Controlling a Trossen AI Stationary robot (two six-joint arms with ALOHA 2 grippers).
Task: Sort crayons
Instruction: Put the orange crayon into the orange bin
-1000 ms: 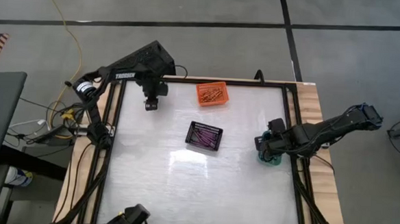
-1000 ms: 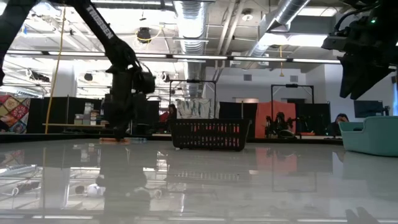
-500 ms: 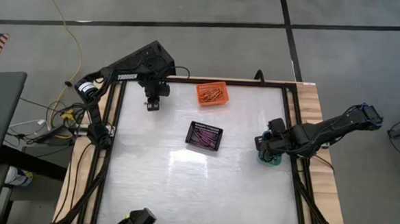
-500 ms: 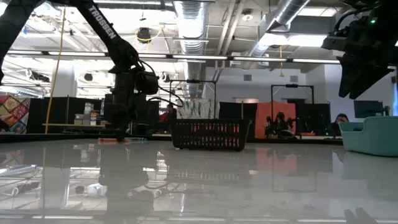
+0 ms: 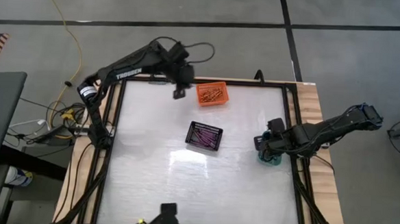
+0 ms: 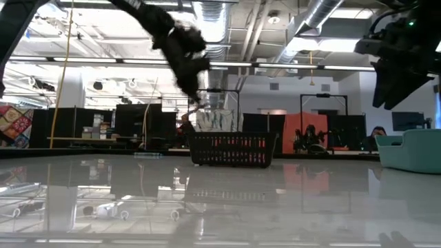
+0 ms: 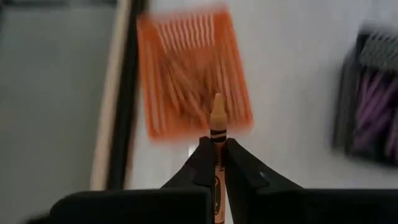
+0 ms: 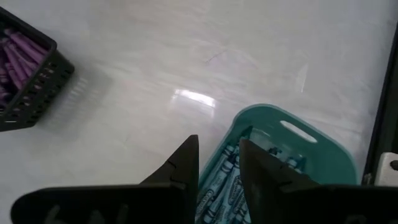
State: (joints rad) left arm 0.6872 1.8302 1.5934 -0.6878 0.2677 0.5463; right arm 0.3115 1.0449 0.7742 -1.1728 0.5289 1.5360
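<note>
My left gripper is shut on an orange crayon, up in the air just left of the orange basket at the table's far side. In the high view this gripper hangs beside that basket, which holds orange crayons. A black basket with purple crayons stands mid-table. My right gripper stands open over the teal basket at the right edge, with teal-blue crayons lying in it. My left gripper pinches the orange crayon's paper-wrapped shaft between its two fingers. The crayon lies along the fingers, and its pointed tip sticks out past them. The fingers slant down from the table's left. The crayon is lifted clear of the table.
The table has a dark frame along its sides. In the low view the black basket stands in the middle and the teal basket at the right. Bare tabletop lies between the baskets and the near edge.
My left gripper was low over the table's far left part, where an orange crayon lay. It has taken the crayon, risen and swung toward the table's right, up to the orange basket, tipping more level. The crayon is lifted clear.
</note>
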